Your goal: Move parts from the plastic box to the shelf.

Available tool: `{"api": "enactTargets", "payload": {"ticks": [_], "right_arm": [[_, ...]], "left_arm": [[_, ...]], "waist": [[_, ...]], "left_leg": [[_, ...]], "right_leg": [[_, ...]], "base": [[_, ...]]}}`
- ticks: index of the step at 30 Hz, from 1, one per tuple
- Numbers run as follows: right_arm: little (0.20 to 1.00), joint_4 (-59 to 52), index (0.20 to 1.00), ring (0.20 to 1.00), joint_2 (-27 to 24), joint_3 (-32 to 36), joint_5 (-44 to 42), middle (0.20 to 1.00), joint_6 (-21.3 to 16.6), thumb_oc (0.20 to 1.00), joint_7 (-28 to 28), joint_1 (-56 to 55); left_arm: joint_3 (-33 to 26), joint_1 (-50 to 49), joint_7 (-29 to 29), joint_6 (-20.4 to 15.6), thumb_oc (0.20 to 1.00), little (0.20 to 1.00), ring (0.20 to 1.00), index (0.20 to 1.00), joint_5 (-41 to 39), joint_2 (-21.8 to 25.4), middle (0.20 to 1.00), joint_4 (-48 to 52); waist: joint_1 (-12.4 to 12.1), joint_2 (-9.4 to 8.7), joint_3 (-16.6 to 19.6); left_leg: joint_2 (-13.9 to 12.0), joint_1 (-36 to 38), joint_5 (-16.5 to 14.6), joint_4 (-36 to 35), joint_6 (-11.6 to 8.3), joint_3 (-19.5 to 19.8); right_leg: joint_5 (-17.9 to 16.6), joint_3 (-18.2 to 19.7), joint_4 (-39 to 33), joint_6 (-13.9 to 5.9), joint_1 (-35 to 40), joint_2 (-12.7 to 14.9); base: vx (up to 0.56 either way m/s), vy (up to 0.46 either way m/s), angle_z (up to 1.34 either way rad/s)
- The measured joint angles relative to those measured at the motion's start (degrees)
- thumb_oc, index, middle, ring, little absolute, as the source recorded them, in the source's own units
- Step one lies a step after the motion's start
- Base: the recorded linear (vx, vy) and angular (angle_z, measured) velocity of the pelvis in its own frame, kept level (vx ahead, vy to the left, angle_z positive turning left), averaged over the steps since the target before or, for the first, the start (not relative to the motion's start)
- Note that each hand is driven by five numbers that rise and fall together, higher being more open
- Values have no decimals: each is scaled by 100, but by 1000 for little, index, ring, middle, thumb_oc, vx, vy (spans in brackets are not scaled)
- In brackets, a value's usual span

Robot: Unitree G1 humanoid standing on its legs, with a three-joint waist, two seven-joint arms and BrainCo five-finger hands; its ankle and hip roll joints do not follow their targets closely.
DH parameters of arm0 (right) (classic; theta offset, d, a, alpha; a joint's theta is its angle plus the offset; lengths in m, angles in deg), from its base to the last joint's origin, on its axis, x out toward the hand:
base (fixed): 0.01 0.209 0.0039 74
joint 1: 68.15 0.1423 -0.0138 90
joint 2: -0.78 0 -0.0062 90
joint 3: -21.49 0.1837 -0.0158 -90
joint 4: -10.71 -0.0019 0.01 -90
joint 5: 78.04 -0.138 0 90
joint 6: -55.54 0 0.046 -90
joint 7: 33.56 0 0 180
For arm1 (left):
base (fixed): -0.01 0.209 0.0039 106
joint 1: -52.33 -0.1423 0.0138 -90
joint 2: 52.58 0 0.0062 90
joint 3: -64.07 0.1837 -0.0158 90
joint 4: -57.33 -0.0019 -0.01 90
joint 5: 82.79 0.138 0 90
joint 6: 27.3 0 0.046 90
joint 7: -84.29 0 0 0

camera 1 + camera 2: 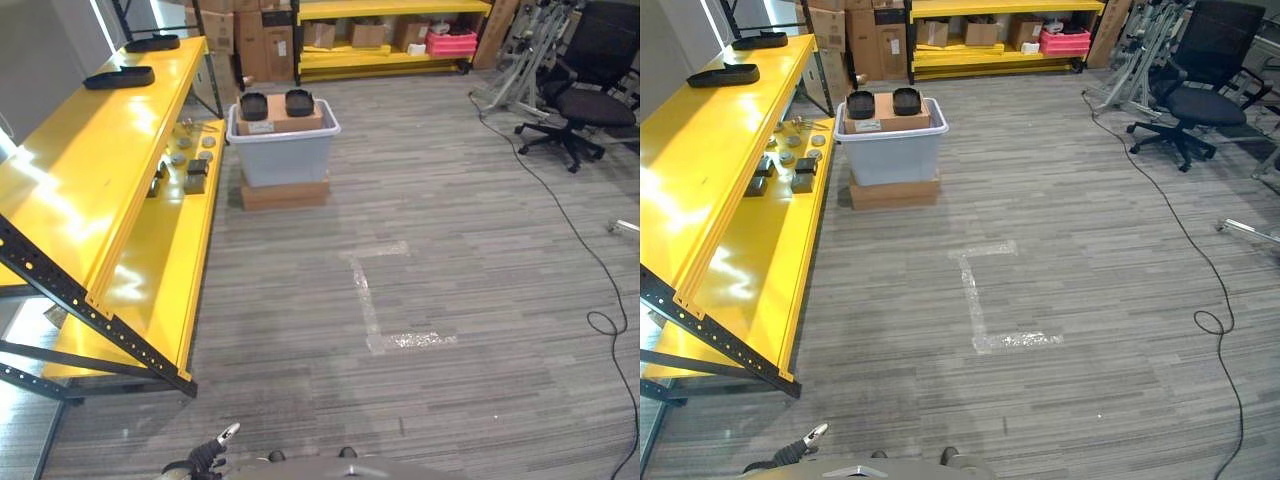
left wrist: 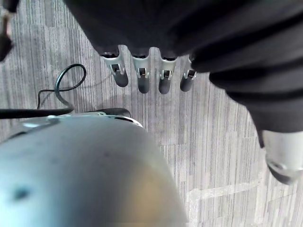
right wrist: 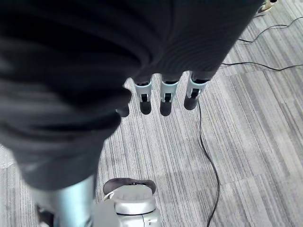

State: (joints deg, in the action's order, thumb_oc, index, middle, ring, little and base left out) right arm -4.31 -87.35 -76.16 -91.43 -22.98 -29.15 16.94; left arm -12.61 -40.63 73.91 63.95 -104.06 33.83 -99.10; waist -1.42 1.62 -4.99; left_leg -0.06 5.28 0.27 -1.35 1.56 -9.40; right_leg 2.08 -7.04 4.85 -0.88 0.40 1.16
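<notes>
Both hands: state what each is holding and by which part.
Nothing is held. The left hand and the right hand both hang with straight fingers over bare floor; the parts sit in the plastic box.

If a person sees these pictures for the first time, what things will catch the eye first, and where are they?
The bright yellow shelf along the left side draws the eye first, with small parts lying on its lower level. Just right of its far end a grey plastic box stands on a flat carton on the floor, with a cardboard box and two black parts on top. Both hands, the left hand and the right hand, hang open over the floor, holding nothing.
</notes>
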Motion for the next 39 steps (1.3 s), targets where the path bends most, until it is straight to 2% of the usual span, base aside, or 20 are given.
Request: {"api": "enactTargets", "payload": {"ticks": [8, 12, 19, 23, 39], "right_arm": [[1000, 175, 1000, 1000, -4, 143, -34, 1000, -7, 1000, -1, 78], [1000, 258, 1000, 1000, -4, 160, -37, 1000, -15, 1000, -9, 105], [1000, 310, 1000, 1000, -5, 158, -38, 1000, -60, 1000, -17, 94], [1000, 331, 1000, 1000, -7, 158, -42, 1000, -56, 1000, -17, 100], [1000, 481, 1000, 1000, -5, 156, -94, 1000, -101, 1000, -21, 71]], "left_arm": [[2, -24, 68, -3, 1000, 1000, 1000, 1000, 12, -5, 1000, -68], [2, -23, 471, 30, 1000, 1000, 1000, 1000, 13, -14, 1000, -178], [15, -94, 757, 110, 1000, 1000, 1000, 1000, 87, -23, 1000, -220], [16, -119, 777, 261, 1000, 1000, 1000, 1000, 125, -29, 1000, -230], [17, -119, 949, 467, 1000, 1000, 1000, 1000, 135, -41, 1000, -399]], "waist": [[-37, 108, 74], [-69, 135, 130], [-83, 132, 153], [-114, 130, 155], [-145, 104, 282]], "left_leg": [[0, 96, -11, -10, -2, 18], [1, 106, -12, -3, -3, 37], [2, 165, -16, 1, -11, 138], [1, 169, -17, 4, -17, 148], [3, 171, -17, 12, -24, 157]], "right_leg": [[-15, -16, -63, 5, 131, -4], [-16, -29, -67, 4, 155, -4], [-17, -126, -110, 14, 274, -4], [-16, -131, -88, 16, 274, -4], [-19, -129, -84, 12, 277, -3]], "base": [[13, 5, 1], [35, 5, 2], [24, 0, 7], [0, 0, 0], [0, 0, 0]]}}
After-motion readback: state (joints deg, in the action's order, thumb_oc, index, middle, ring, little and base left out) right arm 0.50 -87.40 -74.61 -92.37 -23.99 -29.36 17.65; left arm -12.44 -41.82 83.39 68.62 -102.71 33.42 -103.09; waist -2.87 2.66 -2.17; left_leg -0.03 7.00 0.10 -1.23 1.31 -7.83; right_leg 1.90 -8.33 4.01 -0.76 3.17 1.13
